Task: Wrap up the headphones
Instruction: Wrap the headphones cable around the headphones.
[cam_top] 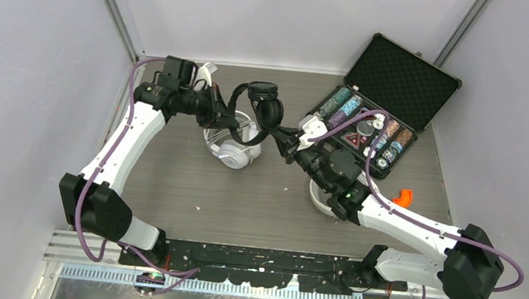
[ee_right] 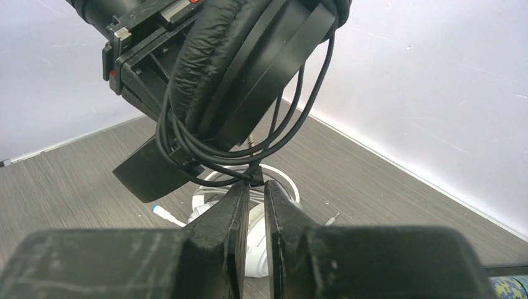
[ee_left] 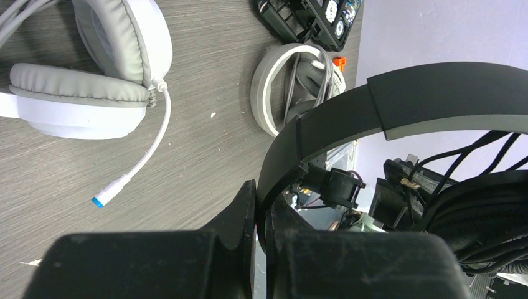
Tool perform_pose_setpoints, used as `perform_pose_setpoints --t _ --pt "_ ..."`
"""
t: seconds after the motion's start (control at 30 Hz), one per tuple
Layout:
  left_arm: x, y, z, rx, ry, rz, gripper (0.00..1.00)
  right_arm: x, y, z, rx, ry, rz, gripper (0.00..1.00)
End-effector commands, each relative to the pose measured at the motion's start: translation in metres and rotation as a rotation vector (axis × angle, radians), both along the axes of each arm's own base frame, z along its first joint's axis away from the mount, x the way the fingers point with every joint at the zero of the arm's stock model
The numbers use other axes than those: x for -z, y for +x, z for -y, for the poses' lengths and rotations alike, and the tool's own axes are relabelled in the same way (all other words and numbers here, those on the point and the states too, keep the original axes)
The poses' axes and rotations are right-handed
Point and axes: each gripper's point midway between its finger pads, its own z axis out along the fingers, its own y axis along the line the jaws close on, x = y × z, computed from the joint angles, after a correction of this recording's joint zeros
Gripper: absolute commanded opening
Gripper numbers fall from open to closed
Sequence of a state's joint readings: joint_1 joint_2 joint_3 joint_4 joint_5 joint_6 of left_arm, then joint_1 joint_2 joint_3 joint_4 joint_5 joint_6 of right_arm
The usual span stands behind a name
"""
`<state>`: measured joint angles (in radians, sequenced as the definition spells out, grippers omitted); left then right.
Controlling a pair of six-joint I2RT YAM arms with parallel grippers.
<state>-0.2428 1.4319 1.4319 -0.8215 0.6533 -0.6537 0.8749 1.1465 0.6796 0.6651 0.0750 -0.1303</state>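
Note:
The black headset (cam_top: 262, 108) hangs in the air between my two grippers. My left gripper (cam_top: 217, 117) is shut on its headband (ee_left: 436, 99), the band pinched between the fingers in the left wrist view (ee_left: 264, 205). My right gripper (cam_top: 288, 146) is part open, with the black cable (ee_right: 292, 118) at its fingertips (ee_right: 255, 182); the cable loops several times round the ear cup (ee_right: 249, 62). One white headset (cam_top: 232, 147) lies on the table below the black one, and it also shows in the left wrist view (ee_left: 93, 68). A second white headset (cam_top: 321, 200) lies partly hidden under my right arm.
The open black case of poker chips (cam_top: 372, 120) stands at the back right, close behind my right wrist. A small orange object (cam_top: 402, 198) lies right of my right arm. The white headset's cable end with a blue tip (ee_left: 103, 199) lies loose on the table. Walls enclose the left, right and back.

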Motion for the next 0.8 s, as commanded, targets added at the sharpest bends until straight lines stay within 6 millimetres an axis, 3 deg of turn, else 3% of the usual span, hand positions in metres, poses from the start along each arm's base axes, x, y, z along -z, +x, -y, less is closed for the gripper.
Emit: perform_pose_setpoints --t 0.0,0.13,0.27,0.57,0.77 --pt "-0.026 -0.016 0.007 0.038 -0.065 0.035 0.00 -0.015 0.004 -0.001 0.005 0.048 0.053 0.20" --pt "-0.018 -0.014 0.004 0.021 -0.041 0.021 0.00 -0.015 0.006 -0.010 -0.017 0.070 0.038 0.20" --pt "-0.007 -0.011 -0.002 -0.010 0.007 0.012 0.00 0.001 0.003 -0.006 -0.018 0.098 -0.028 0.20" --pt "-0.008 0.004 -0.007 -0.071 0.033 0.029 0.00 0.047 -0.025 0.034 0.018 0.123 -0.152 0.20" --pt "-0.005 0.015 -0.020 -0.162 0.076 0.040 0.00 0.050 -0.040 0.064 0.070 0.154 -0.214 0.21"
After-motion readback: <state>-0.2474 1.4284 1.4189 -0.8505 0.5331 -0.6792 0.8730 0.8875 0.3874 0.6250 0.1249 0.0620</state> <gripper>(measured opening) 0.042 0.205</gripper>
